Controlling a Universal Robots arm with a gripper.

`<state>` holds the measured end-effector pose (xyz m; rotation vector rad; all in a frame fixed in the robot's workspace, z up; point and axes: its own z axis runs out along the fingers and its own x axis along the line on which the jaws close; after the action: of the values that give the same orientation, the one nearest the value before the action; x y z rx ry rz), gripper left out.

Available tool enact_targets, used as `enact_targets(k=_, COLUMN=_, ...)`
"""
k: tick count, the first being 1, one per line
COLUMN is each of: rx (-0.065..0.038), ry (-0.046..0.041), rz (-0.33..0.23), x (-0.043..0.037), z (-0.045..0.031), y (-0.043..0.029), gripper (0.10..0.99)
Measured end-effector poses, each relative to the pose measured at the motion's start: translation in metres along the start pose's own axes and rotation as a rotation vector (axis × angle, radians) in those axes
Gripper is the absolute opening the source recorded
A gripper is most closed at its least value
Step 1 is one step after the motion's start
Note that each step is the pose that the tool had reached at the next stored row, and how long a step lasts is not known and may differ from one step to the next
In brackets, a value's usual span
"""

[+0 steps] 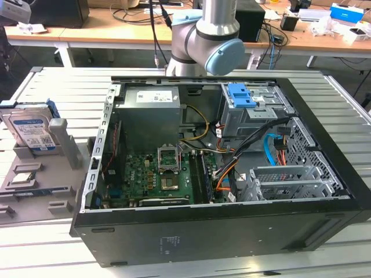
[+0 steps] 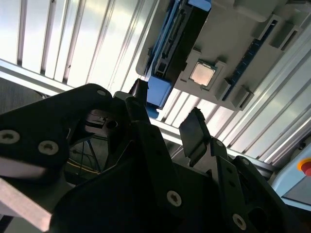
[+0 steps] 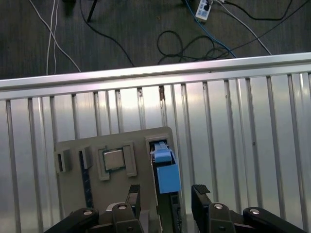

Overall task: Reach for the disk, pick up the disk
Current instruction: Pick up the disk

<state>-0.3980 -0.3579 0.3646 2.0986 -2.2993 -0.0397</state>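
The claw [image 3: 166,193] hangs pointing down, jaws spread apart.

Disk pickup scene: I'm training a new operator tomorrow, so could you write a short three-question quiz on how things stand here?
1. True or false: the processor chip lies in the same gray holder as the disk.
2. Fill in: in the first wrist view the gripper is ____ (open or shut), with the disk showing between its fingers.
3. Pick one. In the exterior view the disk is: A, clamped in the gripper; B, standing on edge in the holder; C, lying flat on the processor chip.
Key: 1 true; 2 open; 3 B.
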Motion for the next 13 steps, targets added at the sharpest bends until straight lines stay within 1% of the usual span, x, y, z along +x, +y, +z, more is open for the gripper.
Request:
enact_targets(k=4, rx=0.000, ry=-0.0001, rz=0.000, x=0.0000, z=0.0016, y=-0.0001, gripper=0.545)
enact_targets(k=8, rx=0.000, ry=-0.0001, rz=0.000, x=0.0000, z=0.0073, y=-0.0003, gripper=0.545)
enact_targets(k=12, rx=0.000, ry=0.0000, rz=0.000, x=-0.0001, z=0.0110, y=-0.0004, gripper=0.545)
enact_targets(k=13, rx=0.000, ry=-0.0001, rz=0.000, x=-0.0001, z=0.0131, y=-0.0005, gripper=0.545)
